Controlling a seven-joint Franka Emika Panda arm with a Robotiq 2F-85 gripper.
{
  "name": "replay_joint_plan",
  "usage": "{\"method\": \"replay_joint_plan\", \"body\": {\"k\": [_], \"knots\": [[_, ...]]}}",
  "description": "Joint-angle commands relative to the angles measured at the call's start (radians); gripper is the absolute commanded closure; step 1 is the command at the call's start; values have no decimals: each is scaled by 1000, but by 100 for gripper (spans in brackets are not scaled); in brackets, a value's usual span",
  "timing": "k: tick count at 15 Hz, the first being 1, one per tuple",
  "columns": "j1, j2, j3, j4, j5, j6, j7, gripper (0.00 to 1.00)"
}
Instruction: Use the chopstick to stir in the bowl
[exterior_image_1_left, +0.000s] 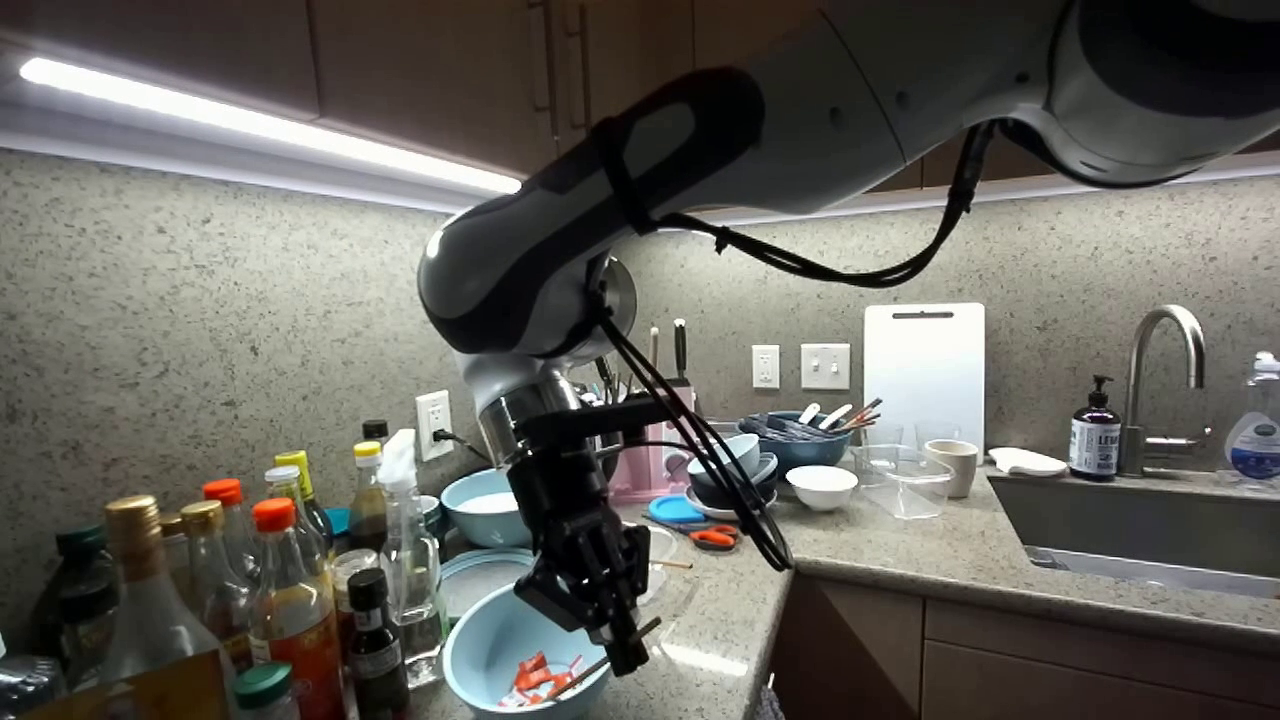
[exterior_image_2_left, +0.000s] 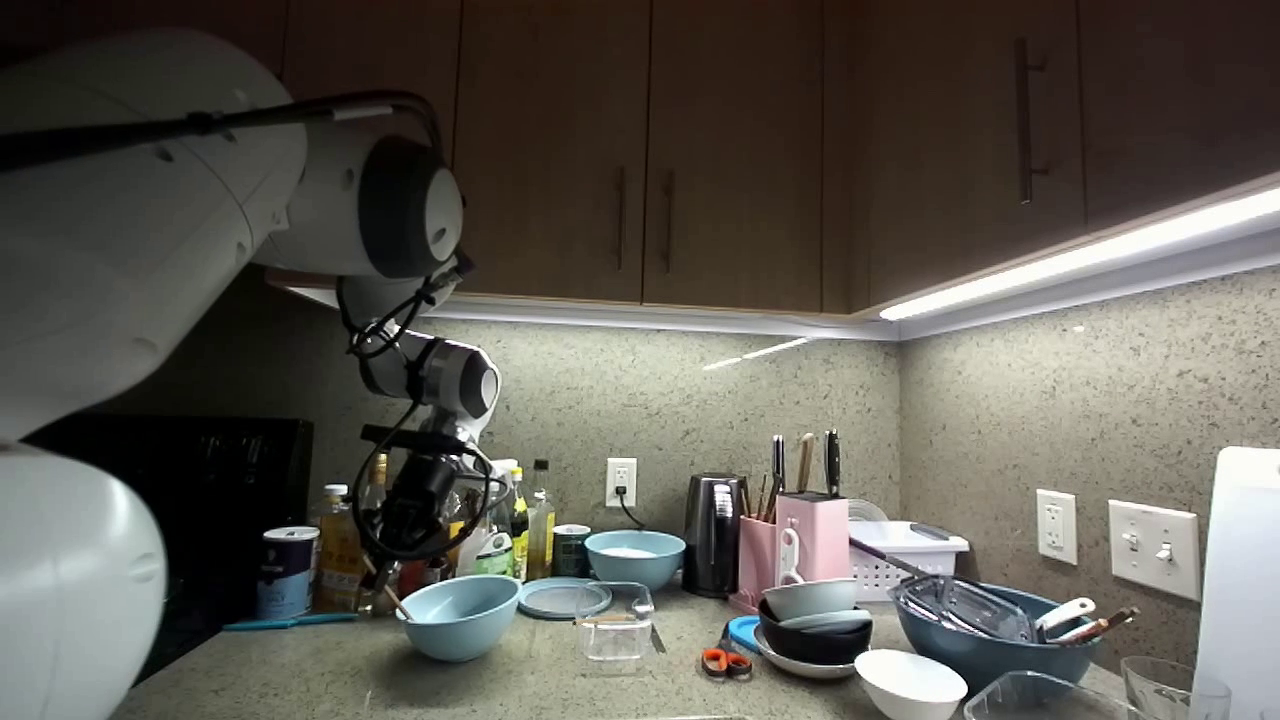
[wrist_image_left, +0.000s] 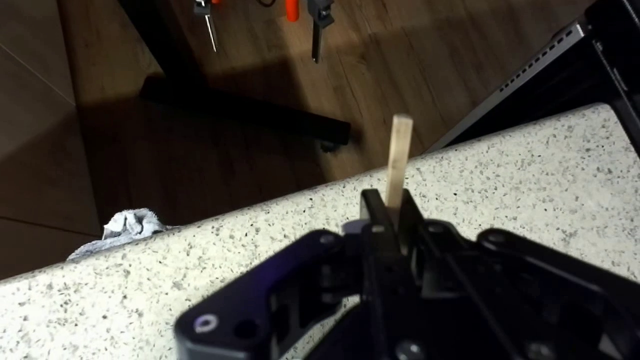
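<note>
My gripper is shut on a thin wooden chopstick. In the wrist view the chopstick's upper end sticks out between the fingertips. The light blue bowl stands on the counter beneath and beside the gripper. Red and white pieces lie in it. The chopstick slants down over the near rim, its lower end among the pieces. In an exterior view the gripper is beside the bowl, with the chopstick leaning over the rim; its lower end is hidden there. The bowl is outside the wrist view.
Several bottles crowd beside the bowl. A flat round lid, a clear plastic box and orange-handled scissors lie nearby. Another blue bowl stands behind. The counter edge runs close to the gripper.
</note>
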Motion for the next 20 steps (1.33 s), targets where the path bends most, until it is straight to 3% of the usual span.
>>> {"method": "replay_joint_plan", "body": {"k": [1, 5, 12, 17, 20], "knots": [[-10, 5, -8, 34, 0, 2, 4, 98], [-18, 4, -30, 78, -2, -12, 19, 98], [-75, -38, -37, 5, 79, -55, 40, 98], [-94, -40, -7, -18, 204, -151, -1, 98], [-80, -30, 14, 46, 243, -206, -13, 98]]}}
